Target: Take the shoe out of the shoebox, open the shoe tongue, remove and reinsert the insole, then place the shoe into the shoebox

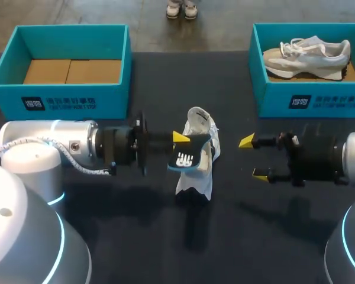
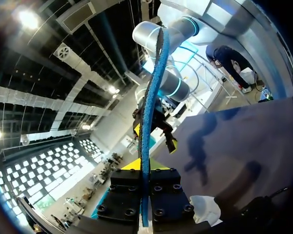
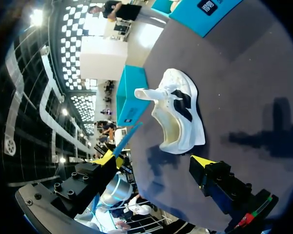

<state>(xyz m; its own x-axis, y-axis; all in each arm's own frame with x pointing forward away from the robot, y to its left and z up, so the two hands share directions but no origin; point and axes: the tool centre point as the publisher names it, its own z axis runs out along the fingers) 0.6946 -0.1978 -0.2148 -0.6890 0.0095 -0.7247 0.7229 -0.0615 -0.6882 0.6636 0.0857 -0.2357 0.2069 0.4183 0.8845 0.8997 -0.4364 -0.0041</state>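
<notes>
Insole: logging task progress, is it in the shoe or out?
Out. The left gripper is shut on the insole, holding it outside the shoe, which lies on the table.

We set clock on white shoe (image 1: 200,155) at mid-table, 12 toward far edge
- 9: our left gripper (image 1: 183,152), clamped on insole (image 1: 186,161), crowds shoe's flank; no entry
- 3: bare gap to our right gripper (image 1: 253,157), fingers spread; passable
- 6: table (image 1: 165,248) bare to near edge
- 12: free lane between boxes
- 10: left shoebox (image 1: 65,100), walls up, cardboard floor reachable from above
- 2: right shoebox (image 1: 310,100), second shoe (image 1: 307,53) filling floor
</notes>
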